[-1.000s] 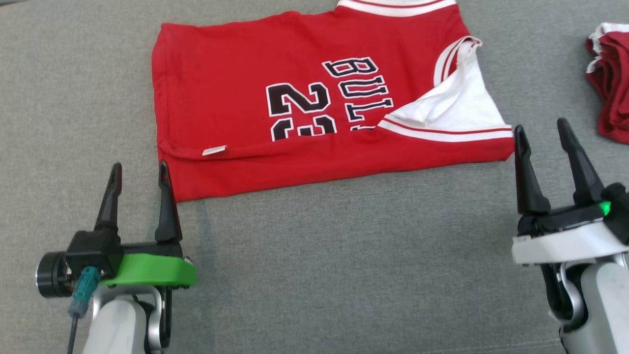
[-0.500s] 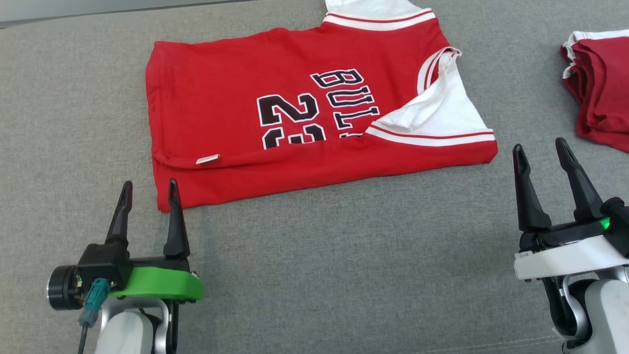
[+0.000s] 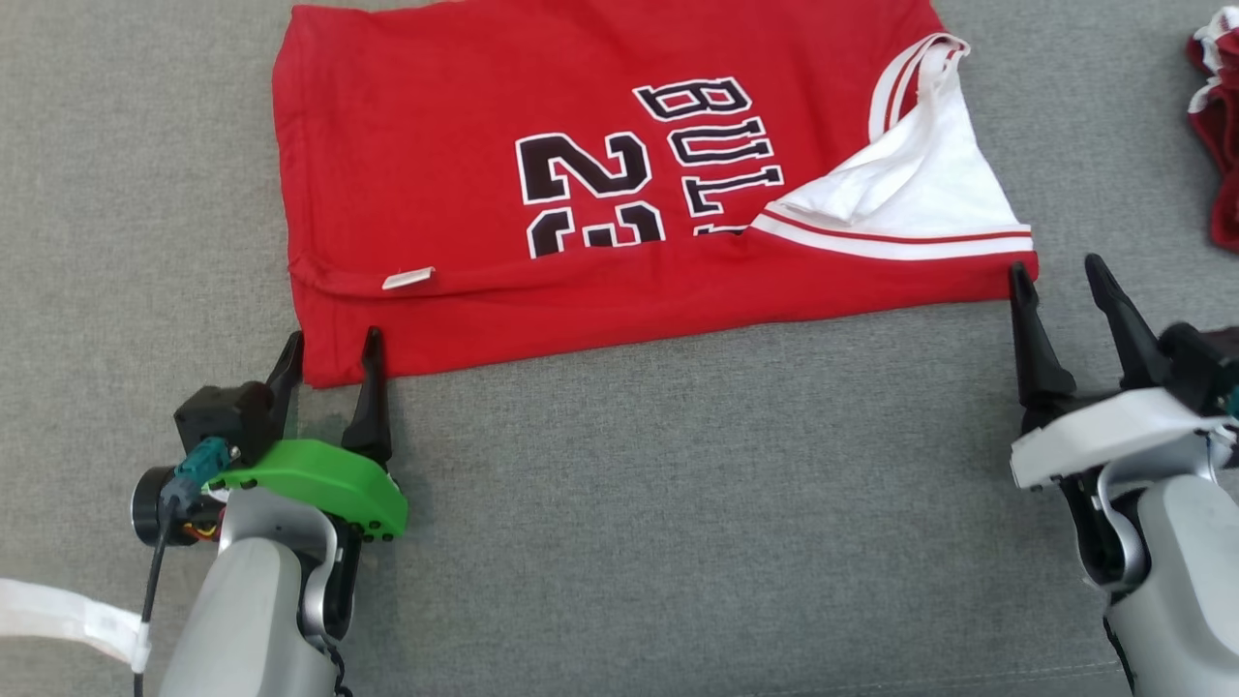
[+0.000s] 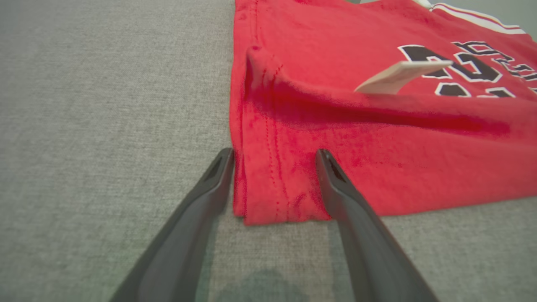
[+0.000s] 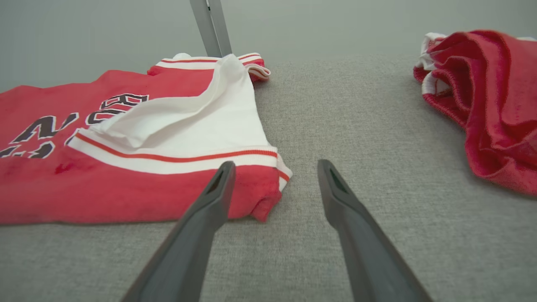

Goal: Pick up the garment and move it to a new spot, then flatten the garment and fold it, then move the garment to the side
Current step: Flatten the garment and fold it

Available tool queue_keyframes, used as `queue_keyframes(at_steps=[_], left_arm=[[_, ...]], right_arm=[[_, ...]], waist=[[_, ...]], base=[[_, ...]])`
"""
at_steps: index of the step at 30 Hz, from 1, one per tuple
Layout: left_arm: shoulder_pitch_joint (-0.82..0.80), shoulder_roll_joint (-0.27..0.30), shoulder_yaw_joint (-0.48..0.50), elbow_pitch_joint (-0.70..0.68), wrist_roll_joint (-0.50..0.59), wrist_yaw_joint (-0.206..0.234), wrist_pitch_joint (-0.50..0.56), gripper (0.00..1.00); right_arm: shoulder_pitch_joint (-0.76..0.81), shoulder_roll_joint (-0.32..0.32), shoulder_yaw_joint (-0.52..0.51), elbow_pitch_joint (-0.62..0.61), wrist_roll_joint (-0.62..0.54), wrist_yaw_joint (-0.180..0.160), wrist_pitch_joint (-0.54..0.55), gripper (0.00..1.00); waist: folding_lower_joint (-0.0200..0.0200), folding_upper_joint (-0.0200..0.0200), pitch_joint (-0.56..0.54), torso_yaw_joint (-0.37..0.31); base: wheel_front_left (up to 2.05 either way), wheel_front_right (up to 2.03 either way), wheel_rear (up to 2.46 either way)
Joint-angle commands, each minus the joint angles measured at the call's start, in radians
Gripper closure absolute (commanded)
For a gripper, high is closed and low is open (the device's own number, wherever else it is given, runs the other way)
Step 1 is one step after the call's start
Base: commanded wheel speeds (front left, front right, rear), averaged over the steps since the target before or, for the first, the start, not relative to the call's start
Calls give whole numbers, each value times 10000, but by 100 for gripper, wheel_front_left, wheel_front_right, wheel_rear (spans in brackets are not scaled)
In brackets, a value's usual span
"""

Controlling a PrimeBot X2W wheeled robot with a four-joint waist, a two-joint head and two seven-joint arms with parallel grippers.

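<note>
Fingers of the left gripper [image 4: 275,152] stand spread with nothing pinched, and they bracket the near left corner of the garment [image 3: 436,126]; in the left wrist view the hem corner lies between the two tips. Fingers of the right gripper [image 5: 275,162] are likewise apart and empty. Its inner tip sits at the near right corner, its outer tip over the bare grey cloth surface [image 3: 678,503]. I cannot tell from these views whether any tip touches the fabric or hangs just above it. I read the placement as a two-corner pick: both grippers lined up on the near edge so the cloth lifts evenly for the next fold. Garment lies flat across the far middle of the surface, its near edge already turned over once, with a white tag [image 3: 407,280] on that flap and a white armhole panel [image 3: 920,194] exposed toward the right. Heap of red clothing [image 3: 1218,145] sits well apart at far right. Against the earlier frames, the head camera has shifted, so I compare against the garment only. Left tips were to the left of the corner and are now astride it; the right inner tip was clear of its corner and is now at it. Finger spread unchanged.
</note>
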Motion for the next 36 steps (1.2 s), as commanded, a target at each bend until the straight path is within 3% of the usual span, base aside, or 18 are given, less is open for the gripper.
queue_keyframes(at_steps=[1, 3, 4, 5, 6, 7, 8, 15, 22, 30, 35, 36], left_arm=[[-210, 48, -14, 145, -129, -71, 131, 0], [-286, 42, -29, 383, -240, -169, 338, 0], [-322, 2, -32, 540, -399, -250, 525, 6], [-331, -12, -71, 643, -452, -305, 674, 45], [-337, -11, -101, 703, -517, -337, 771, 67], [-302, -55, -121, 795, -705, -408, 986, 100], [-262, -81, -167, 796, -787, -484, 1092, 100], [11, 182, -111, -135, -968, -549, 1095, 100], [760, 691, -85, -1703, -963, -445, 1664, 100], [2247, 1245, -1, -3137, -1121, -77, 2918, 100], [3345, 1246, 95, -3574, -1394, 170, 3401, 100], [3490, 1180, 77, -3642, -1438, 225, 3456, 100]], right_arm=[[-311, -78, 133, 301, 170, 0, -93, 0], [-674, -133, 256, 840, 285, -1, -69, 0], [-918, -161, 378, 1230, 404, 0, -55, 0], [-1055, -198, 472, 1512, 474, 0, 19, 0], [-1170, -232, 555, 1788, 563, -1, 109, 20], [-1348, -271, 696, 2036, 693, -1, 103, 61], [-1481, -330, 813, 2244, 795, -1, 50, 100], [-1617, -613, 1223, 2520, 1485, -9, -318, 100], [-284, -587, 748, 1281, 1591, -9, -567, 100], [2516, 432, -35, -704, 1148, -9, -473, 100], [3754, 1073, -98, -1543, 859, -8, -34, 100], [3880, 1131, -106, -1610, 802, -8, 6, 93]], waist=[[0, 0, 149, 109], [0, 0, 176, 127], [0, 0, 174, 148], [0, 0, 166, 163], [0, 0, 159, 176], [0, 0, 149, 191], [0, 0, 135, 206], [0, 0, -15, 248], [0, 0, -447, 131], [0, 0, -1164, -160], [0, 0, -1520, -399], [0, 0, -1564, -412]], base=[[0, 0, 0], [0, 0, 0], [0, 0, 0], [0, 0, 0], [0, 0, 0], [0, 0, 0], [0, 0, 0], [0, 0, 0], [0, 0, 0], [0, 0, 0], [0, 0, 0], [0, 0, 0]])
